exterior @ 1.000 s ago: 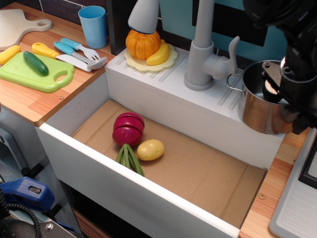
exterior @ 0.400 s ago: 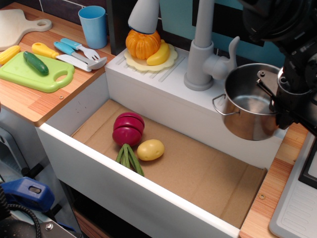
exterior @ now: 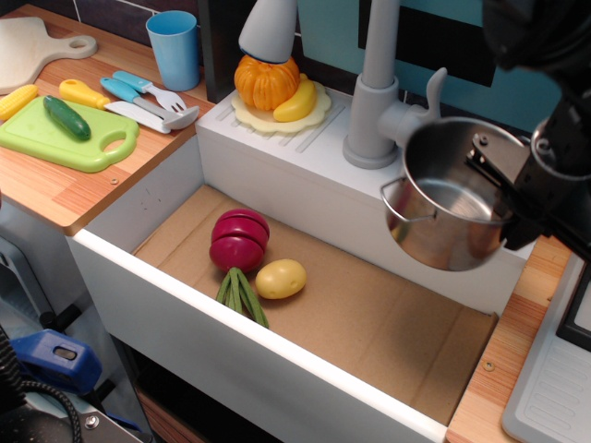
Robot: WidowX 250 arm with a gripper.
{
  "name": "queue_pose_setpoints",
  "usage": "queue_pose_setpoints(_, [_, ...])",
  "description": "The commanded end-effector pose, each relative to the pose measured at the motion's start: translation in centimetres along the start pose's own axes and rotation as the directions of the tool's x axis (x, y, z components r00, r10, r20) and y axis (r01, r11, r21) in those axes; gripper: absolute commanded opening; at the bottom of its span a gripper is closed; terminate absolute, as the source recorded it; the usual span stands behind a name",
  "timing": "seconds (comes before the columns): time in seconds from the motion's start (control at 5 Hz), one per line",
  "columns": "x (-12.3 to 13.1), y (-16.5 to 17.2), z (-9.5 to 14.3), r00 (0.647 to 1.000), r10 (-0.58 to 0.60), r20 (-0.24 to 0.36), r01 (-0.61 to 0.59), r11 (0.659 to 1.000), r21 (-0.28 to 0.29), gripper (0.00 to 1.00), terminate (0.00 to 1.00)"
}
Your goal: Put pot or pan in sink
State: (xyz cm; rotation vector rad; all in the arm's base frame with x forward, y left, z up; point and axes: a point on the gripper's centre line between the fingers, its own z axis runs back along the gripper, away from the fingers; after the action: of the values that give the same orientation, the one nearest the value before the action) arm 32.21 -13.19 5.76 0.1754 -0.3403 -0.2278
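**Pot lifted clear of the ledge, now over the basin**

Change observed: over the last second the pot has left the grey ridged draining area at the right of the faucet and travelled left and forward. It now hangs tilted, mouth toward the camera, above the right part of the sink, touching nothing below. The gripper pinches the pot's right rim, one finger inside and one outside.

Meaning for the task: transport appears largely done. What remains, in my judgement, is lowering the pot to the brown floor and letting go. The floor beneath the pot is bare; the toy food lies well to the left, so no obstruction is expected.

Count of items:
- Pot: one, with one loop handle visible on its left side.
- In the sink: one red onion-like vegetable, one yellow potato, one green bundle.
- Draining area: one plate bearing one orange pumpkin and one banana.
- Tabletop, left: one blue cup, one green cutting board with one cucumber, one corn cob, three pieces of cutlery, one pale wooden board.
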Motion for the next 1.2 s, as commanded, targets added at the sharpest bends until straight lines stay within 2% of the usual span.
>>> queue_pose_setpoints(0.0, [-1.7, 1.2, 1.8, 0.996, 0.087, 0.035, -0.086, 0.996, -0.016, 0.0, 0.0])
queue_pose_setpoints(0.2, [-3.6, 1.2, 0.3, 0.992, 0.118, 0.037, -0.116, 0.992, -0.054, 0.0, 0.0])
queue_pose_setpoints(0.4, [-4.6, 0.9, -1.2, 0.989, 0.146, 0.025, -0.142, 0.983, -0.118, 0.0, 0.0])
queue_pose_setpoints(0.8, [-6.1, 0.4, -4.6, 0.985, 0.145, 0.091, -0.134, 0.984, -0.118, 0.0, 0.0])
queue_pose_setpoints(1.0, [-5.8, 0.1, -5.5, 0.979, 0.183, 0.092, -0.169, 0.975, -0.145, 0.0, 0.0])
